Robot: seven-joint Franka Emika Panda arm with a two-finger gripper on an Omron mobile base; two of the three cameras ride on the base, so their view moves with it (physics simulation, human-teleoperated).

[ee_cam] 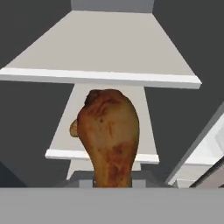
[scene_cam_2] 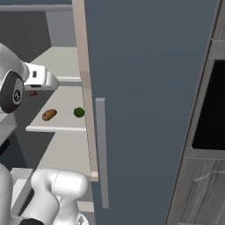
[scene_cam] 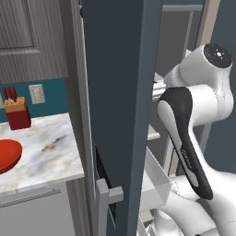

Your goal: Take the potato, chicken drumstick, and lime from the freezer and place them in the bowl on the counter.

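Chicken drumstick [ee_cam: 109, 135] pinched in the gripper [ee_cam: 113, 183], narrow end down between the nearly closed jaws, thick end pointing away from the hand toward the pale shelves [ee_cam: 100, 76] of the freezer [scene_cam: 120, 92]. Fills the middle of the hand view, lifted clear of the shelf beneath it, so the grasp looks done and the carry is the step in hand.

Potato [scene_cam_2: 49, 114] lying on the middle shelf in the right base view, tan and oval, with the lime [scene_cam_2: 78, 112] just beside it, nearer the freezer's door edge; both untouched, apart from each other. A small brownish lump peeking from behind the drumstick in the hand view, probably the potato, though too hidden to be sure.

Bowl [scene_cam: 9, 154] sitting at the left edge of the left base view on the counter [scene_cam: 50, 147], red and seemingly empty as far as visible. Red knife block [scene_cam: 17, 113] standing behind it by the wall.

Next move, by judgement: draw the hand straight back out between the shelves without knocking the drumstick on the shelf lip, clear the open door, then swing left over the counter to the bowl. Grip on the narrow end looks slim, so a slow, level withdrawal seems wise.
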